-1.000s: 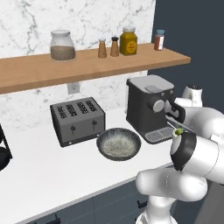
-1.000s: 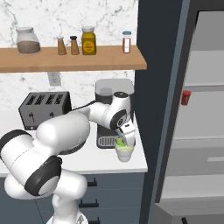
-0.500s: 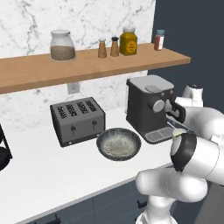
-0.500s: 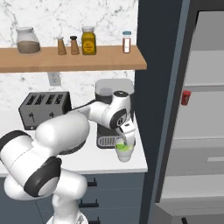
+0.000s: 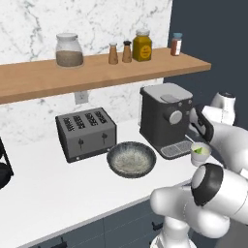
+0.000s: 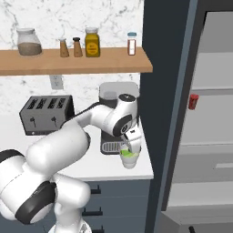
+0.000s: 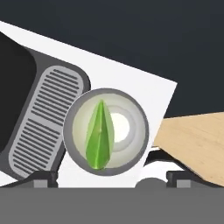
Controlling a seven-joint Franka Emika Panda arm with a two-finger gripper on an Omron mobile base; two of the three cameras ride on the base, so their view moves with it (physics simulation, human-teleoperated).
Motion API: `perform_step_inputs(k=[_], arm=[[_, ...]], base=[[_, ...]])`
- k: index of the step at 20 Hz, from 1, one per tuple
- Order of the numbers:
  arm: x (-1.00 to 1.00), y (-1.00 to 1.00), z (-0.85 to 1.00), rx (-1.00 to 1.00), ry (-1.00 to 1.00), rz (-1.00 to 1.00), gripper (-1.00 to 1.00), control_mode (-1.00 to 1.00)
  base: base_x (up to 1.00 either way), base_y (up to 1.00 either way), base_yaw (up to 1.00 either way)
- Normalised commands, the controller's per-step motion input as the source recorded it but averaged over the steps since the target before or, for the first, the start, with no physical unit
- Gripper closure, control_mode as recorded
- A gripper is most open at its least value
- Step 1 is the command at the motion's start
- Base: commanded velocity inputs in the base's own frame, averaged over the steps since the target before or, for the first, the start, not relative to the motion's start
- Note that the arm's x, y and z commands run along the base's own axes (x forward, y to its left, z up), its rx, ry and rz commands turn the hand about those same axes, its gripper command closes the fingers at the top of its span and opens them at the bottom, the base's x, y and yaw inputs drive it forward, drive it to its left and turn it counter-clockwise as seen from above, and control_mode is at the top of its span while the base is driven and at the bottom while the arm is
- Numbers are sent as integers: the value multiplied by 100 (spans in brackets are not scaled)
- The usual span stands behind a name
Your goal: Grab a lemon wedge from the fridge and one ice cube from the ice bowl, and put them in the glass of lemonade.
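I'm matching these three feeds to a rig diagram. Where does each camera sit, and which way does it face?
Left base view: behind the arm, left; faces the counter, toaster, ice bowl; arm lower right.
Right base view: behind, right; faces the counter end and open fridge; arm lower left.
Hand view: on the hand, looking straight down into the glass of lemonade holding the lemon wedge; fingertips at the bottom.
All three share the glass and coffee machine.
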Motion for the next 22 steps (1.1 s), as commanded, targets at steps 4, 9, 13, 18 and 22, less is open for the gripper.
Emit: perform_step_inputs(k=[4,9,13,18,22], arm=[[-44,16,22,0,-4,6,-100,-100],[-41,55,19,0,-2,15,-100,-100],[-1,100,26,-2,10,34,-100,-100],[11,100,31,-2,28,55,-100,-100],[12,100,21,-2,39,56,-100,-100]], base=[[0,0,0],[0,0,0],[0,0,0],[0,0,0],[0,0,0]])
